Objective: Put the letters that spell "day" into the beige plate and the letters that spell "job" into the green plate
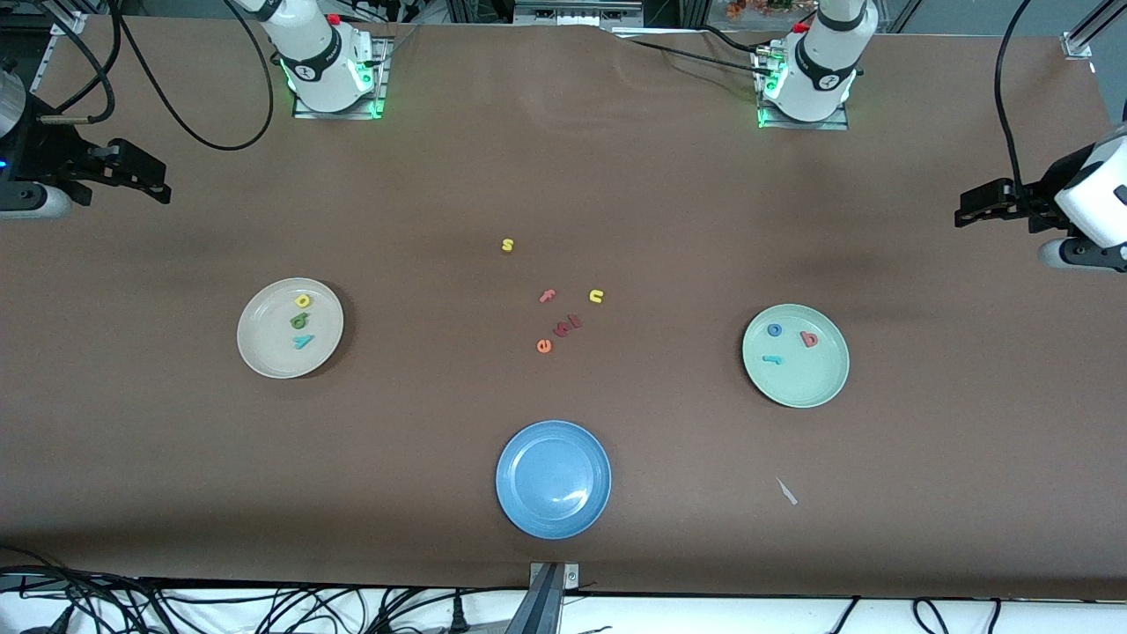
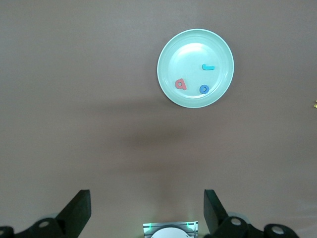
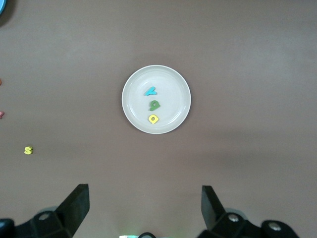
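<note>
The beige plate lies toward the right arm's end of the table and holds a yellow letter, a green letter and a teal y. In the green plate, toward the left arm's end, lie a blue o, a red-pink b and a teal j. My left gripper hangs open and empty high over its edge of the table. My right gripper is likewise open and empty, high over its own edge.
A blue plate without letters sits near the front camera's edge. Loose letters lie mid-table: a yellow s, a pink f, a yellow u, dark red letters and an orange e. A small white scrap lies nearer the camera than the green plate.
</note>
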Tool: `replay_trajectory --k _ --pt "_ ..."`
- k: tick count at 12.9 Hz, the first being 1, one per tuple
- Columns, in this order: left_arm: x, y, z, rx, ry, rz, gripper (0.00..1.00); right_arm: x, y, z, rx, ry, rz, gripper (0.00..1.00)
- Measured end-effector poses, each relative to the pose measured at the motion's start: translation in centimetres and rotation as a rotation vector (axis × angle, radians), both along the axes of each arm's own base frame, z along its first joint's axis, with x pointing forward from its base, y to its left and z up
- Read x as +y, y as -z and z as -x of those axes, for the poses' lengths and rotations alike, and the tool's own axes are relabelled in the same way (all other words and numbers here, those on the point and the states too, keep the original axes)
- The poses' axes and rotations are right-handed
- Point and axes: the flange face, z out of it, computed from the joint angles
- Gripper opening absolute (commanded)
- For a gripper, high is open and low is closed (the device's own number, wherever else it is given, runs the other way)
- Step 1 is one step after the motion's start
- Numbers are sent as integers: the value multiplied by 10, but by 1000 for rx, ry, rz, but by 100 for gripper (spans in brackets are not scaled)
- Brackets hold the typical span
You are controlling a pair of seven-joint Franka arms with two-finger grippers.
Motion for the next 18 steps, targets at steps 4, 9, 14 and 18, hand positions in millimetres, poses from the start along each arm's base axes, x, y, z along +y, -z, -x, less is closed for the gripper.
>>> replay_trajectory --k 4,9,14,18 --pt "10 -12 12 -18 -21 -3 100 0 0 0 2 0 0 100" --pt "10 -15 16 -21 -22 -4 100 0 0 0 2 0 0 100" --pt "9 -13 17 -16 -21 -3 100 0 1 1 9 1 0 100" --pt "7 -15 18 -21 -16 -4 100 0 1 1 12 1 0 100"
